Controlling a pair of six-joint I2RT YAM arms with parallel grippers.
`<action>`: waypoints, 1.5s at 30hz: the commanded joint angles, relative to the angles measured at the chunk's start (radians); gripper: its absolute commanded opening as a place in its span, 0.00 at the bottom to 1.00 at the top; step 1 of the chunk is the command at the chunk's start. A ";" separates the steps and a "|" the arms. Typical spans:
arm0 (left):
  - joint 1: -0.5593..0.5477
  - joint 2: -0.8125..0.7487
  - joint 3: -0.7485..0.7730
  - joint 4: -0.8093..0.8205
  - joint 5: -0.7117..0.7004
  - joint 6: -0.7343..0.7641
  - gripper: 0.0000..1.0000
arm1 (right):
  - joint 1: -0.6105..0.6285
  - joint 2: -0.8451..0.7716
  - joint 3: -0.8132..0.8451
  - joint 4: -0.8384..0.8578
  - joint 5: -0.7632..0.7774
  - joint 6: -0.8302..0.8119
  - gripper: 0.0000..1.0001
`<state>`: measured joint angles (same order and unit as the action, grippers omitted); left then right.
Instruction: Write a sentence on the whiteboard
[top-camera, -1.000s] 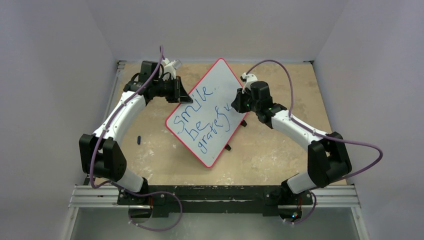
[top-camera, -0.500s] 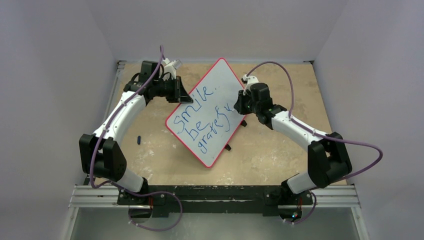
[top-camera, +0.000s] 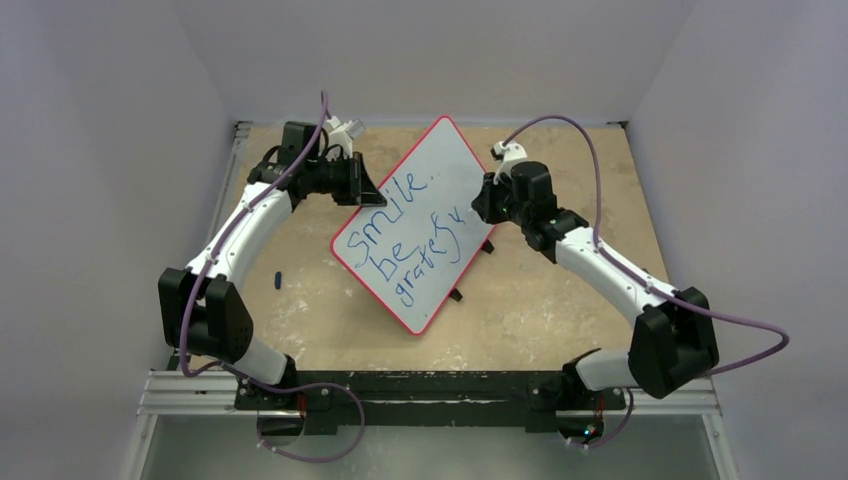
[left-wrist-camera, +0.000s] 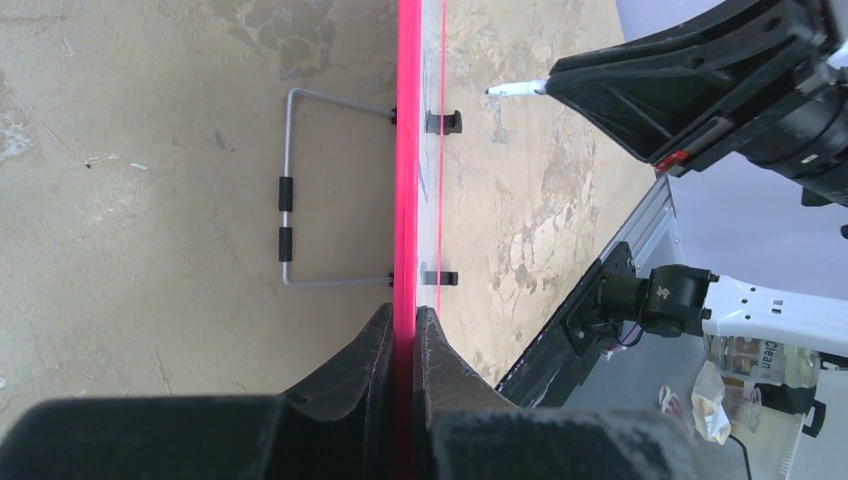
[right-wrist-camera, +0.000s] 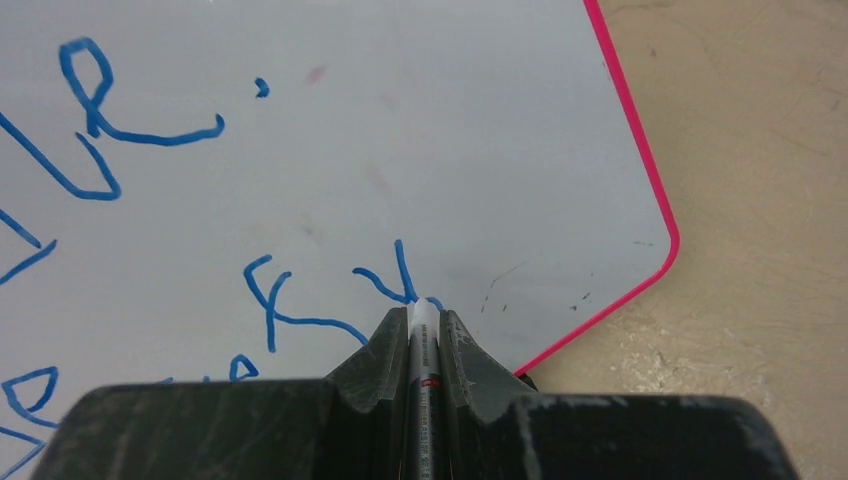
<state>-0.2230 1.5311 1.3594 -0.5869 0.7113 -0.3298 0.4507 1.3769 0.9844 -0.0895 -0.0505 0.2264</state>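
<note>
right gripper nudged toward far edge, clamped on thin white marker, tip lifted off after "u" of blue handwritten sentence. final "l" left, I reckon. left gripper pinching big flat red-rimmed whiteboard.

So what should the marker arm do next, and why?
Probably slide the marker just beyond the u and stroke the final l: the sentence ends at "gratefu", the tip has lifted off that u, and the left gripper clamps the whiteboard.
</note>
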 joint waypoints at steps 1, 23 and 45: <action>0.003 -0.053 0.018 0.056 -0.016 0.028 0.00 | -0.005 -0.016 0.071 0.042 0.008 0.000 0.00; 0.002 -0.059 0.016 0.060 -0.012 0.025 0.00 | -0.007 0.168 0.259 0.113 -0.070 0.069 0.00; 0.002 -0.058 0.017 0.059 -0.012 0.025 0.00 | -0.015 0.172 0.134 0.137 -0.078 0.057 0.00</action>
<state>-0.2237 1.5257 1.3594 -0.5941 0.7033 -0.3412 0.4324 1.5787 1.1511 0.0284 -0.1043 0.2867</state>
